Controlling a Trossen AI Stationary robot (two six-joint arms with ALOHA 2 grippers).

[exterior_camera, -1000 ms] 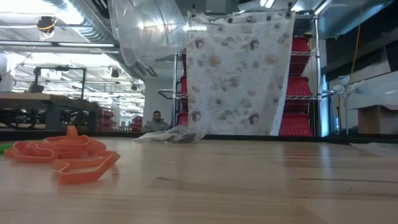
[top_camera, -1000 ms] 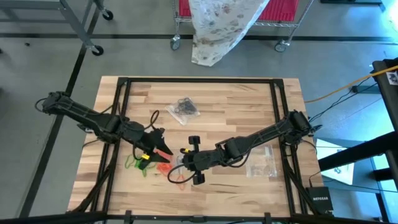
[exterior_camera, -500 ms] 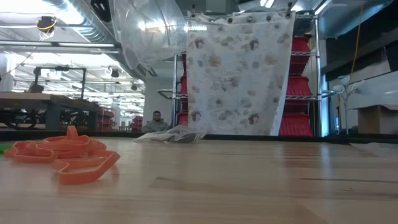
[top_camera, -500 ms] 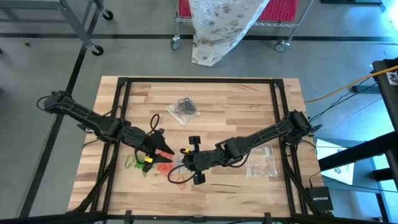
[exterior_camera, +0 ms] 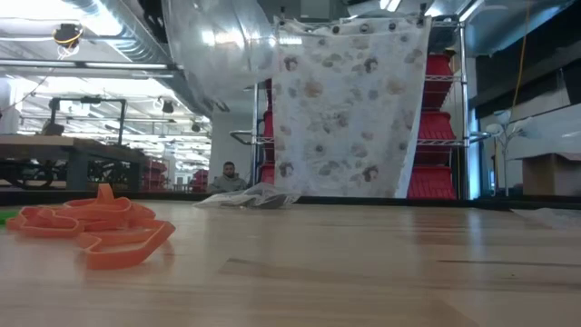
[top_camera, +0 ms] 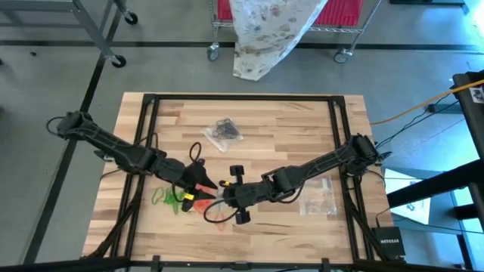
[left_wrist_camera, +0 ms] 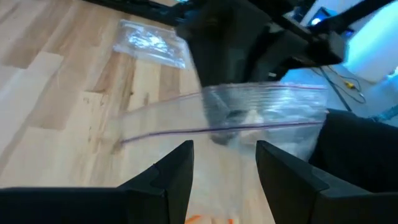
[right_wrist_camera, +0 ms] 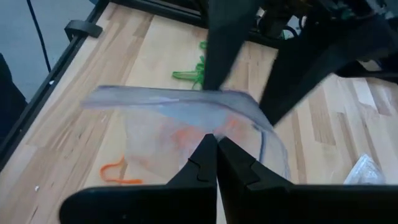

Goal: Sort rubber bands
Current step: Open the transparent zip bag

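My right gripper (top_camera: pixel 224 189) is shut on a clear zip bag (right_wrist_camera: pixel 174 106) near the table's middle. Facing it from the left, my left gripper (top_camera: pixel 198 187) is open, and its fingers (left_wrist_camera: pixel 180 158) stand close before the bag's zip strip (left_wrist_camera: pixel 249 112). A bit of orange shows low between those fingers. Loose orange-red rubber bands (top_camera: pixel 219 215) lie on the wood by the bag and also show in the low view (exterior_camera: pixel 100 227). Green bands (top_camera: pixel 165 198) lie near the left gripper. Black bands sit inside a second clear bag (top_camera: pixel 223 132) farther back. My right gripper pinches the zip bag's rim (right_wrist_camera: pixel 208 127) between its two fingers, about midway along the mouth. The rim is raised off the wood, and the mouth bows open away from the fingers. My left gripper: I cannot tell whether it touches the bag or the orange bit.
A third clear bag (top_camera: pixel 318 200) lies flat under the right arm. Black frame bars (top_camera: pixel 151 113) border the tabletop. Bare wood lies along the far right part. In the low view a person sits far off in the room beyond a patterned cloth (exterior_camera: pixel 349 109).
My left gripper has moved a short way toward the table's right and near edge, closing in on the bag held by my right gripper. The right arm and the bands on the table have kept still.
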